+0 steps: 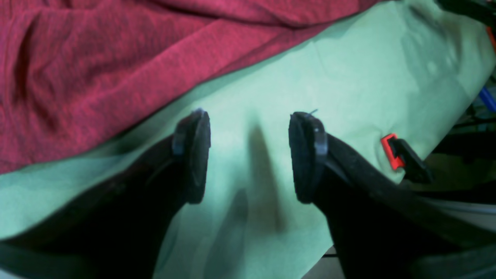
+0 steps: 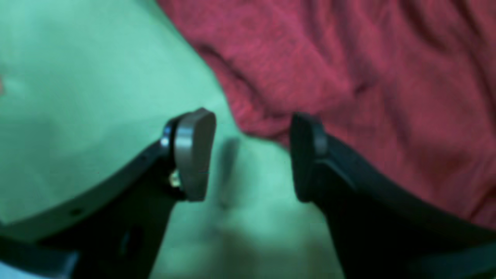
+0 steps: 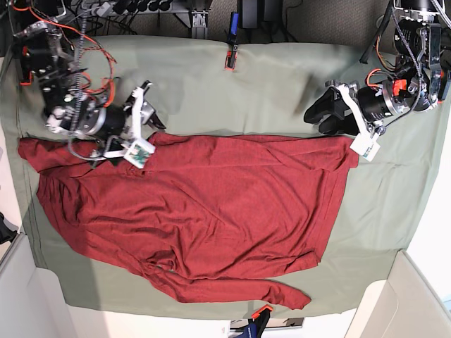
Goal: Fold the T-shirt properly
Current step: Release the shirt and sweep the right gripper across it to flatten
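Note:
The dark red T-shirt point(image 3: 204, 211) lies spread out on the pale green cloth point(image 3: 282, 77), with a long sleeve point(image 3: 239, 290) along the near edge. My left gripper point(image 3: 318, 115) is open and empty over the cloth, just beyond the shirt's upper right corner. In the left wrist view the left gripper point(image 1: 250, 155) hovers over green cloth, and the shirt point(image 1: 97, 69) lies to its upper left. My right gripper point(image 3: 149, 118) is open and empty at the shirt's upper left edge. In the right wrist view the right gripper point(image 2: 250, 155) straddles the edge of the shirt point(image 2: 368, 77).
Red-and-black clamps hold the cloth at the far edge point(image 3: 229, 56) and the near edge point(image 3: 259, 313); one also shows in the left wrist view point(image 1: 391, 151). Cables and equipment point(image 3: 141, 7) line the back. The cloth's right edge point(image 1: 457, 116) drops off near the left gripper.

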Controlling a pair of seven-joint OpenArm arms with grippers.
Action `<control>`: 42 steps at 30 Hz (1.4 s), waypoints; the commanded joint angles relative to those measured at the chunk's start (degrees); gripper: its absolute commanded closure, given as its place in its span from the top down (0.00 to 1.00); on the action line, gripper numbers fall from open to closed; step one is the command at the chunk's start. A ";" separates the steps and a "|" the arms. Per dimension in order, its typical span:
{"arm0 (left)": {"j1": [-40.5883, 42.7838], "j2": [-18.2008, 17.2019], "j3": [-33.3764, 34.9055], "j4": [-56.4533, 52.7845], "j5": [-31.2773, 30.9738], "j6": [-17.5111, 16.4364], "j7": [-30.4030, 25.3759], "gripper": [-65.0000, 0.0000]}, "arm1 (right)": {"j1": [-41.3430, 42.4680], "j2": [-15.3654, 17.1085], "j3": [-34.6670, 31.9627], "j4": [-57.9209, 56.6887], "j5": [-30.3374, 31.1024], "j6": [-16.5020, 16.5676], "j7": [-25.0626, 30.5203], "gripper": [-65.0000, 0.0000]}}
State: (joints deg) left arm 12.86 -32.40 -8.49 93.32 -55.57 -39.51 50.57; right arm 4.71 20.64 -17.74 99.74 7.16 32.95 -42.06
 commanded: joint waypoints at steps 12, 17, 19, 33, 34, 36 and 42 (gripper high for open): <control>0.66 -0.96 -0.52 0.85 0.11 -0.49 -1.33 0.54 | 8.76 1.64 -19.21 -2.54 -13.70 -1.57 2.14 0.50; 0.63 -0.96 -0.52 0.85 0.13 -0.49 -1.49 0.54 | 10.56 4.11 -21.05 -5.05 -15.96 -3.04 2.67 0.50; 0.63 -0.94 -0.52 0.85 0.13 -0.49 -1.90 0.54 | 11.32 4.15 -21.05 -6.38 -16.00 -3.04 2.67 0.50; 0.63 -0.94 -0.52 0.85 0.15 -0.49 -2.54 0.54 | 12.33 4.11 -21.03 -7.37 -20.48 -6.32 5.20 0.50; 0.63 -0.94 -0.52 0.85 0.15 -0.49 -2.51 0.54 | 12.55 4.11 -21.03 -7.39 -20.46 -6.34 5.20 0.50; 0.63 -0.94 -0.52 0.85 0.17 -0.49 -2.51 0.54 | 13.22 4.11 -21.03 -7.63 -20.57 -6.34 5.20 0.50; 0.63 -0.94 -0.52 0.85 0.57 -0.49 -2.54 0.54 | 16.81 4.09 -21.03 -10.97 -19.74 -6.27 5.84 0.50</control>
State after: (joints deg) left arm 14.09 -32.38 -8.49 93.32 -54.04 -39.51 49.25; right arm 20.10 24.32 -39.24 88.01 -12.36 27.40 -36.64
